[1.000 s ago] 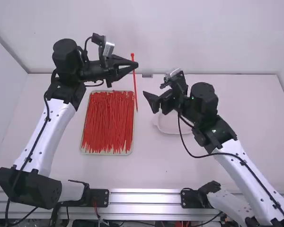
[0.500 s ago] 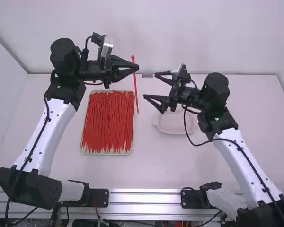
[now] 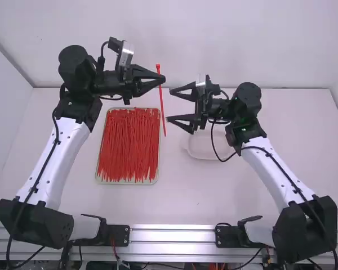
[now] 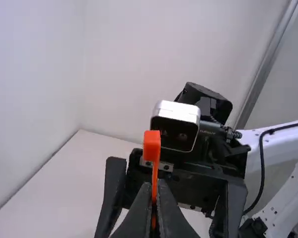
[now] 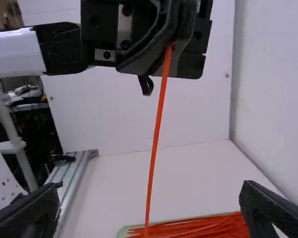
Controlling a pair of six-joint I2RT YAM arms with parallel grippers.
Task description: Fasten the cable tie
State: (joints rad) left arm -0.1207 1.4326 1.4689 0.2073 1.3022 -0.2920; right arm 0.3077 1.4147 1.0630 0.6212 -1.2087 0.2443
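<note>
The white bench (image 3: 304, 140) spreads beneath both arms. The left arm (image 3: 56, 152) rises from its base along the left side and bends toward the middle near the back wall. The right arm (image 3: 270, 169) rises from the right and turns inward, so the two wrists face each other above the far half of the bench.

A flat rectangular tray (image 3: 127, 183) lies on the bench left of the middle, below the left arm's wrist, and carries a dense pile of red cable ties (image 3: 129, 143) laid lengthwise. Just to its right, under the right arm's wrist, sits a shallow pale dish (image 3: 205, 151); I cannot tell what is in it.

The right pincer (image 3: 169, 105) stands wide, one finger above and one below, its tips apart and pointing at the hanging tie without touching it. In the right wrist view its two fingers sit at the far corners with the red strip between them.

The left pincer (image 3: 158, 79) is held high above the tray's far right corner, its fingers pressed together on a single red cable tie (image 3: 161, 109). The grip is just below the tie's square head, which sticks up above the fingertips, as the left wrist view shows. The strip hangs almost straight down, its tip near the tray's right edge.
</note>
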